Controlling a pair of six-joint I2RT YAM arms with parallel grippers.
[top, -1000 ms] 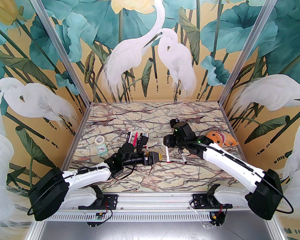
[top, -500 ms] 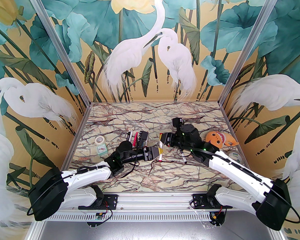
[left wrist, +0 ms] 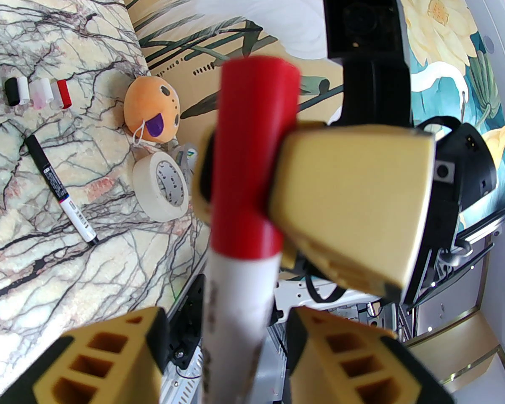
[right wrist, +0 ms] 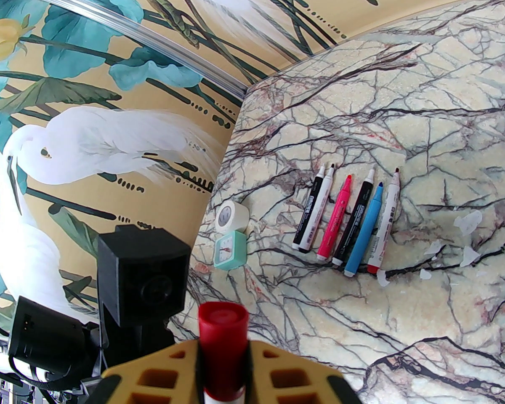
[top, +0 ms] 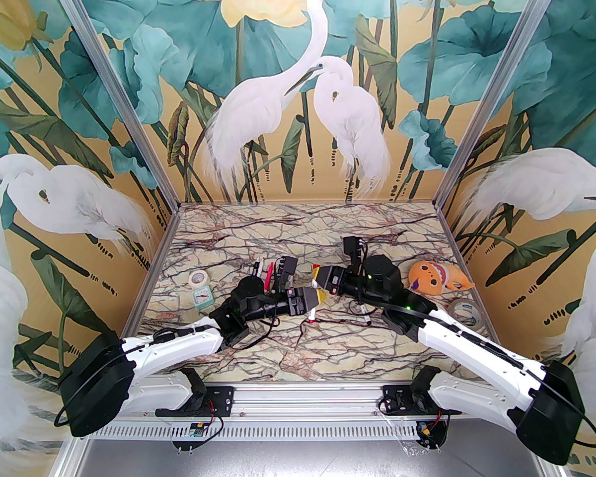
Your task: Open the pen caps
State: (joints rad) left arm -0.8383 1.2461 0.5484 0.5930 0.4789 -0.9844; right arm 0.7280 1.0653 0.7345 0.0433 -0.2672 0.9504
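Marble top (right wrist: 404, 99), right tool (right wrist: 223, 373) pinching cap (right wrist: 222, 326) (red)

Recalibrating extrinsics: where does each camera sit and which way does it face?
Top external: above, behind; faces down at the table; both arms show.
Left wrist: looks along the pen; left gripper below, right gripper on the red cap.
Right wrist: faces the uncapped pens; right gripper below.
Shared: both wrist views show the red cap.
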